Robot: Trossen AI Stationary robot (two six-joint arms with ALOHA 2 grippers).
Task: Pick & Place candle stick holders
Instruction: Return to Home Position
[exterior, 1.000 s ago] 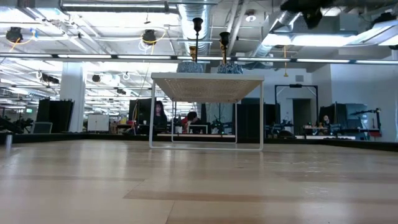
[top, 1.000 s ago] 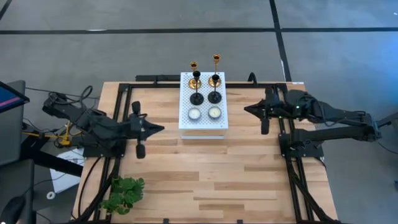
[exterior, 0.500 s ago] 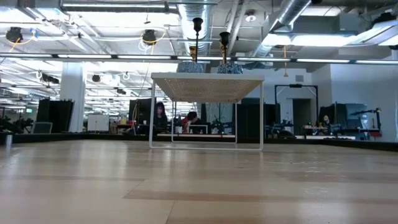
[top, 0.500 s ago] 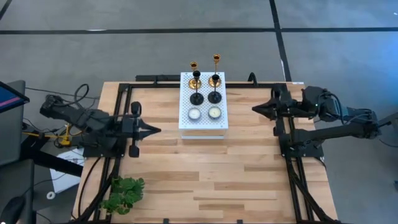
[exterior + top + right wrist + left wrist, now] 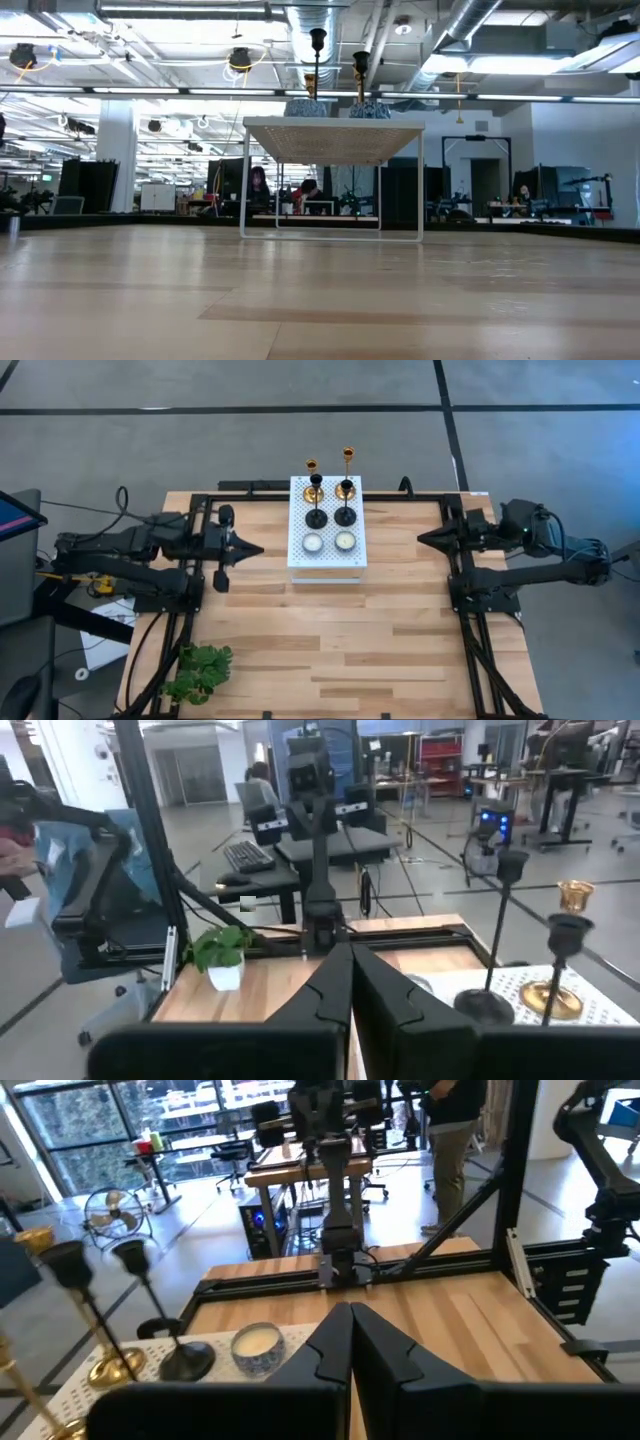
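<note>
Candle stick holders [image 5: 345,516] stand on the white shelf [image 5: 327,563] at the far middle of the desk [image 5: 330,650]. The gold pair [image 5: 314,494] is in the far row, the black pair [image 5: 316,518] next, and two candles [image 5: 314,543] nearest. All are unchanged from the previous frames. The left arm [image 5: 150,545] has folded back and swung toward the far side. The right arm [image 5: 545,545] has retracted rightward. Left jaws and right jaws are both closed tip to tip, holding nothing, well apart from the shelf.

2 gold holders [image 5: 313,494], 2 black holders [image 5: 316,518] upright atop white shelf [image 5: 328,560].
</note>
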